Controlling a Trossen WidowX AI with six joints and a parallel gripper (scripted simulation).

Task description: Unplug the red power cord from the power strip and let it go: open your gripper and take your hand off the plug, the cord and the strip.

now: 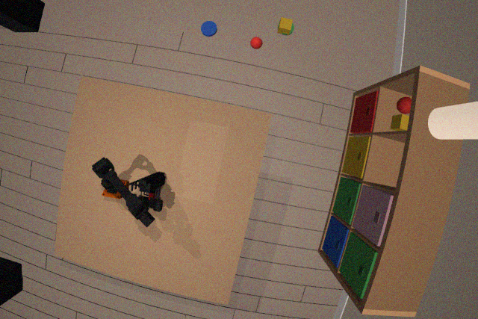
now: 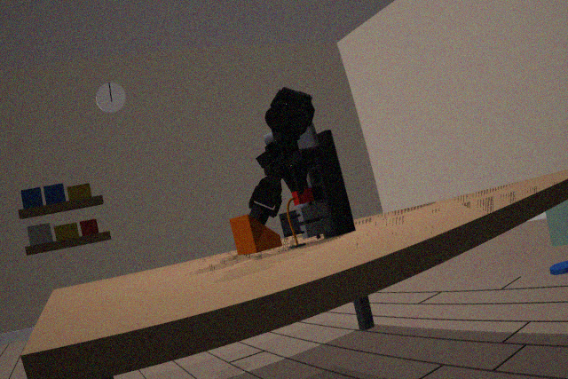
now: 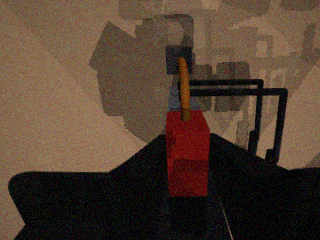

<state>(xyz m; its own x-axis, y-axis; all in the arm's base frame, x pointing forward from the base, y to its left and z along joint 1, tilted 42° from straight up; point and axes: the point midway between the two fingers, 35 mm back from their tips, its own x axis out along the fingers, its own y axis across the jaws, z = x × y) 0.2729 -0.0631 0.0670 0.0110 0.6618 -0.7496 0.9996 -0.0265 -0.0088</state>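
Observation:
The red plug (image 1: 151, 195) (image 2: 302, 196) (image 3: 188, 172) is between the two black fingers of my gripper (image 2: 300, 190) (image 3: 186, 140), which is shut on it. An orange-brown cord (image 2: 289, 221) (image 3: 185, 90) leaves the plug's end and arches down to the table. Grey blocks (image 2: 317, 217), which look like the power strip, stand right under the plug in the exterior view. A blue-grey part (image 3: 176, 103) shows past the plug in the wrist view. The arm and fingers hide most of the strip, and whether the plug sits in a socket cannot be told.
An orange wedge-shaped block (image 1: 111, 193) (image 2: 242, 235) stands beside the arm. A tall black panel (image 2: 336, 191) stands close behind the plug. Thin black bars (image 3: 282, 120) run to the right of the cord. The wooden table (image 1: 154, 114) (image 2: 138, 292) carries all of these.

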